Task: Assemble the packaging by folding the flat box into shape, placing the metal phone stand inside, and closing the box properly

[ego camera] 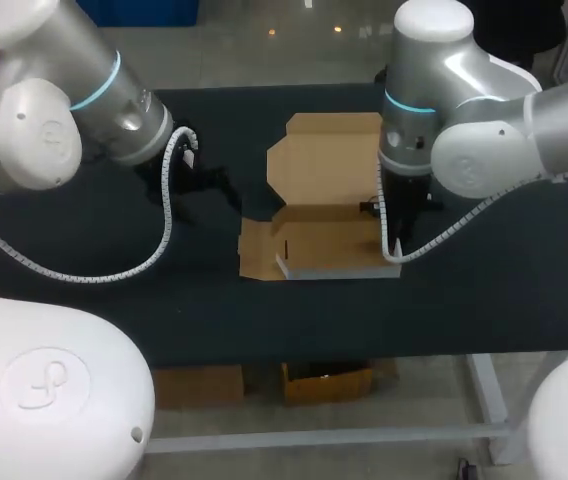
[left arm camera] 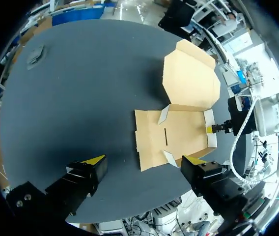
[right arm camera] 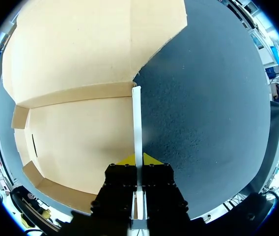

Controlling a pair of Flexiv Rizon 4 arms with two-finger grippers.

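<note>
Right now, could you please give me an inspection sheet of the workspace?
Surface: black table.
Job's things: cardboard box partly folded, lid lying open.
Clutter: small grey object at a far corner, too small to identify.
Grippers: left gripper open, above the table beside the box; right gripper shut on the box's side wall.
Cables: white coiled cable hanging from the left arm; another from the right.
Surroundings: cardboard boxes under the table; blue bin in the background.

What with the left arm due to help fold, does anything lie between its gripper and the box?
Nothing visible: only bare table separates the open left gripper from the box. The right gripper pinches its far wall.
</note>
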